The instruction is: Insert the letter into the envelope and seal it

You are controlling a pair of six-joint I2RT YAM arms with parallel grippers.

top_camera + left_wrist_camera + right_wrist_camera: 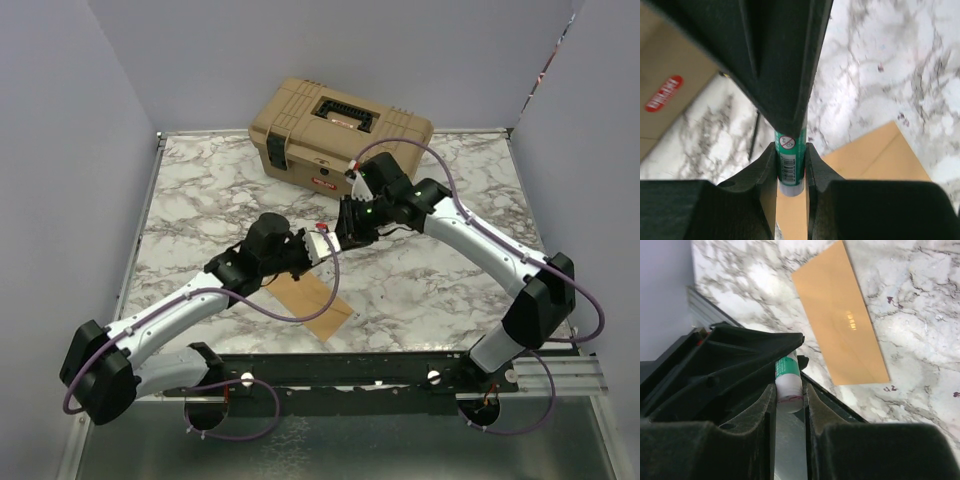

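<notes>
A glue stick (324,240) with a green label hangs in the air between my two grippers. My left gripper (312,248) is shut on its green body (790,157). My right gripper (345,235) is shut on its white end (789,390). Both stand above the middle of the table. The envelope (305,300) lies flat on the marble below and nearer, seen as a brown sheet (840,320) in the right wrist view and partly (875,160) in the left wrist view. No flap stands up from it. The letter is out of view.
A tan toolbox (340,130) with a black handle stands at the back centre, its red sticker (663,93) showing in the left wrist view. Grey walls close in the marble table (200,200) on the left, back and right.
</notes>
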